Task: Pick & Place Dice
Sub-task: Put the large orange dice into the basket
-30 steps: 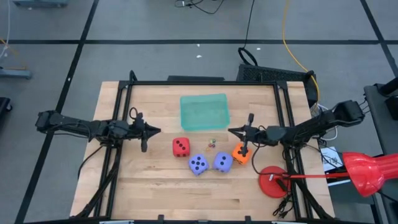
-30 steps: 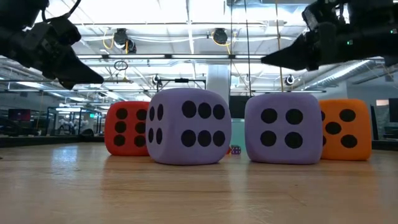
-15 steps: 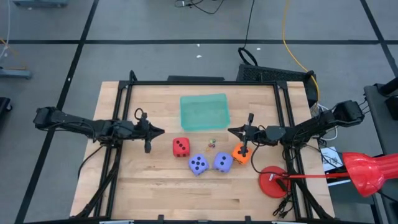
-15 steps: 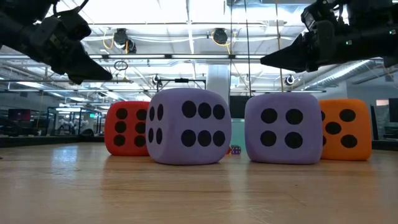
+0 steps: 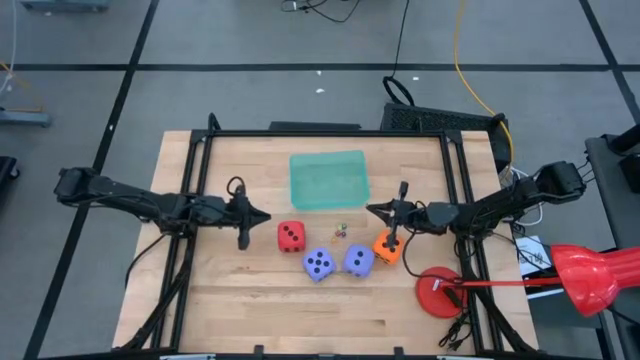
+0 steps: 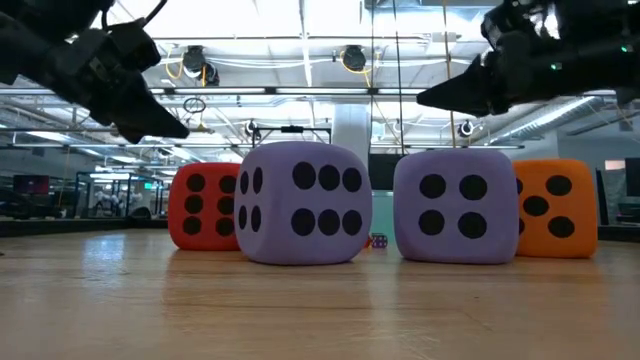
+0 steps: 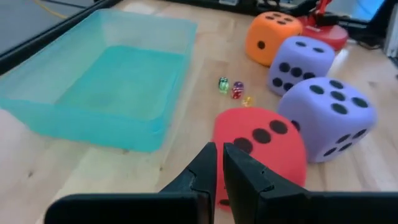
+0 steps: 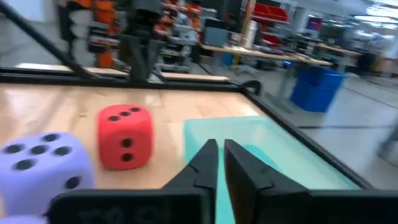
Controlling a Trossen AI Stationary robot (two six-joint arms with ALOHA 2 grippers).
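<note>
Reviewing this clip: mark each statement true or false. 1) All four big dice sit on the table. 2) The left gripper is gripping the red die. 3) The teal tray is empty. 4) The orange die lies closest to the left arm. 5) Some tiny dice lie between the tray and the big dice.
1) True: the red die, the two purple dice and the orange die all rest on the table.
2) False: the left gripper is shut, short of the red die, holding nothing.
3) True: the teal tray holds nothing.
4) False: it lies nearest the right gripper.
5) True: tiny dice lie there.
</note>
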